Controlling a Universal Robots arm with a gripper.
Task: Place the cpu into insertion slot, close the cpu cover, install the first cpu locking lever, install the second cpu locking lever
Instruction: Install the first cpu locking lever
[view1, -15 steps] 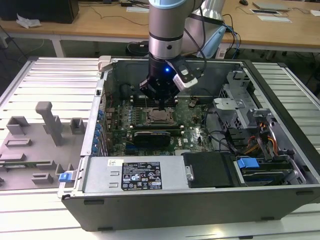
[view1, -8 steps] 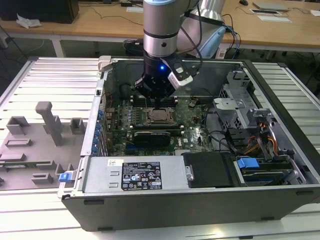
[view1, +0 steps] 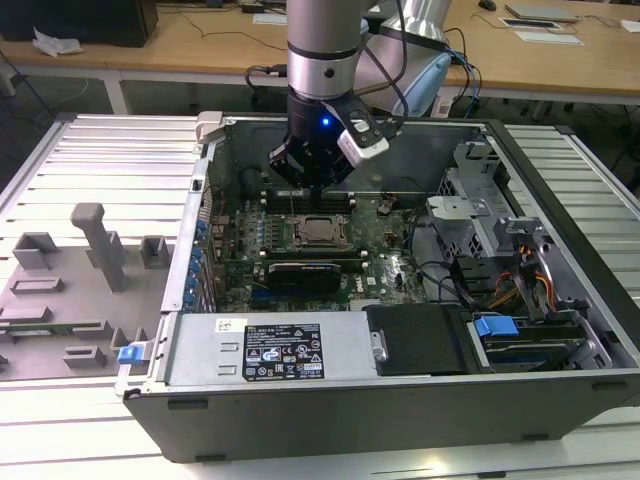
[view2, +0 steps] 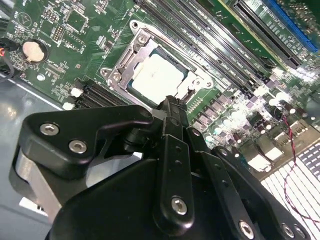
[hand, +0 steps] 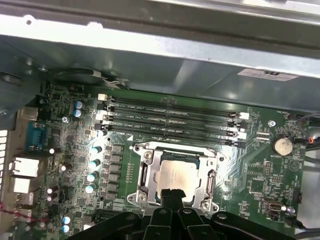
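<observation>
Grey cpu cover (hand: 152, 172) rims the cpu (hand: 172, 177) (jaws pinched together, hovering clear).

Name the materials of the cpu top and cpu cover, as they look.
cpu: top looks like bare metal, pale silver-grey, matte sheen; possibly plated. cpu cover: looks like thin stamped sheet metal, likely steel, grey, semi-glossy, with bright highlights on its edges in both wrist views.

cpu (hand: 175, 175) seated in insertion slot (hand: 175, 148), cpu cover (hand: 150, 172) closed.
</observation>
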